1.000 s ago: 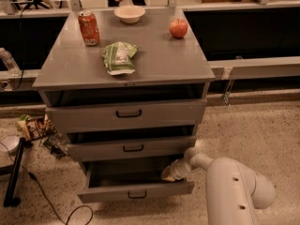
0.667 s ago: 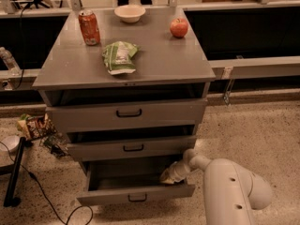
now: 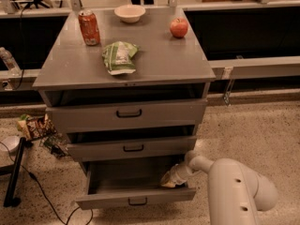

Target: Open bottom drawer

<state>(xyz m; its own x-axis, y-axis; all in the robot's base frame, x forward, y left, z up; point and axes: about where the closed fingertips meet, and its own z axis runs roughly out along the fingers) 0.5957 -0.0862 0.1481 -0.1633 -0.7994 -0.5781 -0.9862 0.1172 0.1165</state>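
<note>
The bottom drawer (image 3: pixel 136 199) is the lowest of three grey cabinet drawers. It stands pulled out, its plain grey inside showing, with a small black loop handle (image 3: pixel 137 202) at the centre of its front panel. My gripper (image 3: pixel 169 180) reaches from the white arm (image 3: pixel 234 191) at lower right into the drawer's right inner corner, just behind the front panel. The middle drawer (image 3: pixel 133 148) and top drawer (image 3: pixel 129 113) above it are each slightly out.
On the cabinet top (image 3: pixel 154 64) lie a red can (image 3: pixel 89 27), a white bowl (image 3: pixel 130 13), a red apple (image 3: pixel 178 27) and a green bag (image 3: pixel 120 56). Snack packets (image 3: pixel 33 125) and a black cable (image 3: pixel 42 191) lie on the floor to the left.
The bottom drawer has slid further out toward the camera, and my gripper has moved with it at its right inner corner.
</note>
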